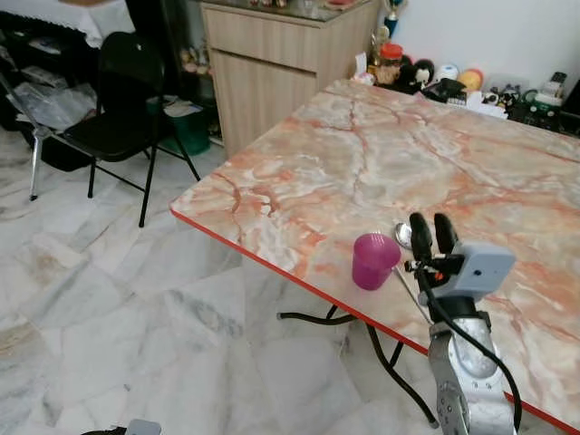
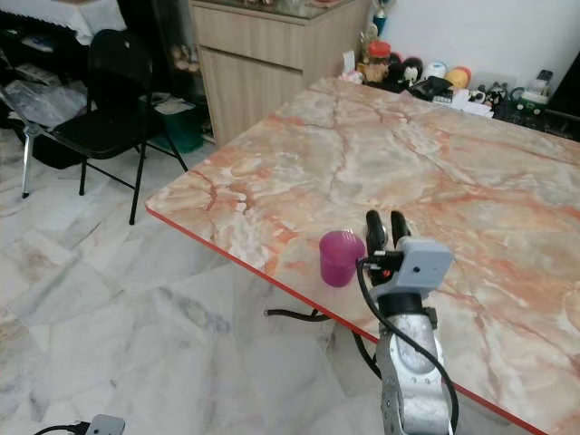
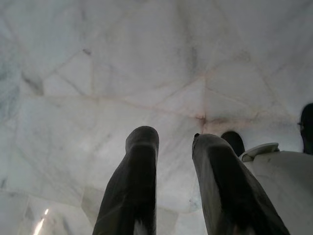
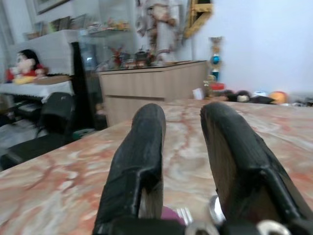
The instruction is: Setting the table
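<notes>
A purple cup (image 1: pixel 373 260) stands upright near the front edge of the orange marble table (image 1: pixel 390 163). Just behind and right of it lies a metal spoon (image 1: pixel 404 236), its handle running toward the table edge. My right gripper (image 1: pixel 432 227) is raised beside the cup, above the spoon, fingers pointing forward and open with nothing between them. In the right wrist view the fingers (image 4: pixel 142 147) frame the table, with the cup's rim (image 4: pixel 168 214) low between them. My left gripper (image 3: pixel 176 142) hangs open over the white marble floor.
A black folding chair (image 1: pixel 118 109) stands at the back left on the floor. A wooden cabinet (image 1: pixel 272 63) is behind the table's far corner. Jars, toys and small clutter (image 1: pixel 435 77) line the table's far edge. The table's red rim (image 1: pixel 272 263) runs diagonally.
</notes>
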Available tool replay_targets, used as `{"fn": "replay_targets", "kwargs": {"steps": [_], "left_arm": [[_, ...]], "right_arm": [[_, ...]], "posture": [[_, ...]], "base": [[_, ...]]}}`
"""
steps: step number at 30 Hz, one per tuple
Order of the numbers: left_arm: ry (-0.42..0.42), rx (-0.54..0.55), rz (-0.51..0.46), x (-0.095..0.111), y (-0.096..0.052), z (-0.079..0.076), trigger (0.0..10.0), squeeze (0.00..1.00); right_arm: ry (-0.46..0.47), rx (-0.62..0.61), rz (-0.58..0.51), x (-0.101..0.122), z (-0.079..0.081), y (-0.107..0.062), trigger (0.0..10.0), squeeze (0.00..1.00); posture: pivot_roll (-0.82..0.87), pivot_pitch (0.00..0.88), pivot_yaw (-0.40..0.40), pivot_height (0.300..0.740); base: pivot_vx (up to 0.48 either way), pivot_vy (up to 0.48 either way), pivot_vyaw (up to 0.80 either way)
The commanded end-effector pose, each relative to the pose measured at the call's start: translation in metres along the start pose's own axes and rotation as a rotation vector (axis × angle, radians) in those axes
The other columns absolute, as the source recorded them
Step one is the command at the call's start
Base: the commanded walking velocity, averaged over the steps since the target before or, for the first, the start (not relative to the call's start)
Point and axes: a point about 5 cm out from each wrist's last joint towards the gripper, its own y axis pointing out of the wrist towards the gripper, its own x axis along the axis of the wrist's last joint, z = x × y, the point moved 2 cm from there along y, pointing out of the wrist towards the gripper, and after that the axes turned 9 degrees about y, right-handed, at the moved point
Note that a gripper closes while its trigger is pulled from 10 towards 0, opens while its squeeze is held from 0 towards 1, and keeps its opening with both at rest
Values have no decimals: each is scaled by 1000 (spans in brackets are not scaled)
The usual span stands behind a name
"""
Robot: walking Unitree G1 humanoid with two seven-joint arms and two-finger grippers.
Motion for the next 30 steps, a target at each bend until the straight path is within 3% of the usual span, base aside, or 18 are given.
{"fn": "replay_targets", "kwargs": {"steps": [1, 3, 6, 8, 9, 10, 14, 15, 17, 22, 30], "left_arm": [[5, -9, 28, -8, -2, -2, 10000, 0], [5, -9, 28, -8, -2, -2, 10000, 0], [1, -10, 28, -9, -2, -4, 10000, 0], [-1, -9, 27, -9, -2, -4, 10000, 0], [-1, -9, 27, -9, -2, -4, 10000, 0], [-3, -9, 26, -10, -3, -5, 10000, 0], [5, -9, 32, -12, -3, -5, 10000, 0], [5, -9, 32, -12, -3, -5, 10000, 0], [7, -7, 30, -11, -3, -5, 10000, 0], [10, -7, 28, -10, -3, -5, 10000, 0], [-14, 1, 28, -7, -1, -7, 10000, 0]], "right_arm": [[4, 85, -6, 6, 14, 3, 10000, 0], [-2, 101, -4, 6, 17, 3, 10000, 0], [-11, 16, 14, -1, 4, -2, 10000, 0], [-41, -123, 12, -1, -17, -10, 10000, 0], [-41, -123, 12, -1, -17, -10, 10000, 0], [-80, -232, 5, 1, -33, -21, 10000, 0], [-207, -460, 5, 9, -64, -60, 10000, 0], [-207, -460, 5, 9, -64, -60, 10000, 0], [-255, -566, 64, 7, -79, -87, 10000, 0], [-204, -607, 130, -6, -84, -103, 10000, 0], [-131, -547, 122, -9, -70, -83, 10000, 0]], "posture": [[13, 112, 1, 740], [14, 115, -2, 740], [17, 118, -3, 740], [17, 123, -4, 740], [17, 123, -4, 740], [12, 127, -5, 740], [6, 131, -4, 740], [6, 131, -4, 740], [3, 132, -5, 740], [-1, 131, -6, 740], [4, 122, -10, 740]], "base": [[0, 0, 0], [0, 0, 0], [0, 0, 0], [0, 0, 0], [0, 0, 0], [0, 0, 0], [0, 0, 0], [0, 0, 0], [0, 0, 0], [0, 0, 0], [0, 62, 0]]}}
